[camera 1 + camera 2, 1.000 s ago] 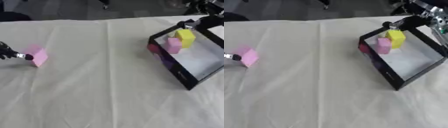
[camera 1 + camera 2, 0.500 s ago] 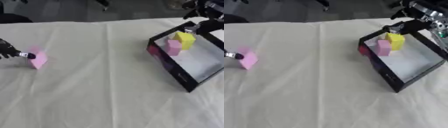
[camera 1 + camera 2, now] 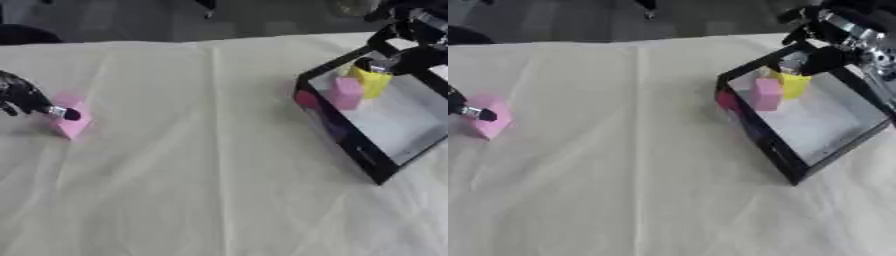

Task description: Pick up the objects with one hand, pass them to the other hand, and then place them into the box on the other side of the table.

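A pink block (image 3: 72,122) stands tilted on the cream cloth at the far left. My left hand (image 3: 22,95) comes in from the left edge, and its fingers are open, with one fingertip (image 3: 68,114) lying on the block's front face. At the right stands a black-walled box (image 3: 350,145) with a white floor. Inside it, at the far corner, a yellow block (image 3: 374,82) and a second pink block (image 3: 345,92) stand side by side. My right hand (image 3: 837,32) hovers open over that corner, one fingertip (image 3: 793,61) at the top of the yellow block.
A small magenta shape (image 3: 306,100) shows at the box's outer left wall. The cream tablecloth (image 3: 210,175) has a fold running down its middle. The table's far edge lies just behind the box, with dark floor beyond.
My right hand has shifted slightly over the box's far corner, its fingertip still by the yellow block. The left hand stays at the pink block. The view has not tilted.
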`<state>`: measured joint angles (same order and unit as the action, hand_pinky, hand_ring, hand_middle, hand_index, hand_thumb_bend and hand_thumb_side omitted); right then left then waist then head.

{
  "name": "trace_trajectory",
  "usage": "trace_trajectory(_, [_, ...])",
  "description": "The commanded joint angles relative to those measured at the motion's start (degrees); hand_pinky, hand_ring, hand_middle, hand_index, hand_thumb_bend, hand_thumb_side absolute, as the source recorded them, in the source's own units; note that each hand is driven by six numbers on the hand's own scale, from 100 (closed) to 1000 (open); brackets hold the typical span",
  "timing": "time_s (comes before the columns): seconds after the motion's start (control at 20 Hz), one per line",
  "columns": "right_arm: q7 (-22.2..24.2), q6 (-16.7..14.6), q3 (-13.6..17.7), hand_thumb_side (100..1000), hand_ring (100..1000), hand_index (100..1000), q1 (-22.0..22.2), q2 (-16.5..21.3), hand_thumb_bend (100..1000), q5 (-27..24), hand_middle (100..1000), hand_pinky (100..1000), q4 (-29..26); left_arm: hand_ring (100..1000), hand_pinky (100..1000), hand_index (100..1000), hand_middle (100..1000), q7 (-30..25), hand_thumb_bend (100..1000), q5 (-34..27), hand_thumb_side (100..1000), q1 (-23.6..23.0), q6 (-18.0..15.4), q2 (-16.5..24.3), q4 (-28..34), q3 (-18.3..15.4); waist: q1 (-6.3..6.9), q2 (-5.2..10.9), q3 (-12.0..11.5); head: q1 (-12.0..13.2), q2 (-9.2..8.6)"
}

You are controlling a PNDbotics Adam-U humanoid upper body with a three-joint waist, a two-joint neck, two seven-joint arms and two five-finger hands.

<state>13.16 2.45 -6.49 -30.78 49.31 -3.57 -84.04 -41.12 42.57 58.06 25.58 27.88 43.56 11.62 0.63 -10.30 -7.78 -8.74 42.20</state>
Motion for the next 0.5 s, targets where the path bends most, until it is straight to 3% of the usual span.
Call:
trace_trajectory(0.05, [0.19,-0.36,0.38,151,719,852,-1.19,1.18,462,0.48,862,866,-0.33,843,907,783,726,0.47,840,0.98,420,1.72,0.88,0.43,0.24,-0.41,0.26,0.02,0.21,0.2,-0.61])
trace_trajectory(0.3, [0.3,-0.45,0.3,152,719,853,-1.46,0.83,461,0.9,861,865,-0.06,838,902,766,716,2.5,811,2.8,389,1.71,2.12,-0.39,-0.63,-0.62,0.15,-0.21,0.53,0.68,-0.91])
trace_trajectory(0.5, [0.43,-0.57,0.23,155,723,853,-1.61,0.51,462,1.31,861,865,0.33,835,898,719,710,4.15,687,4.64,311,1.72,3.45,-0.86,-1.24,-0.7,0.14,-0.38,0.69,1.2,-0.99])
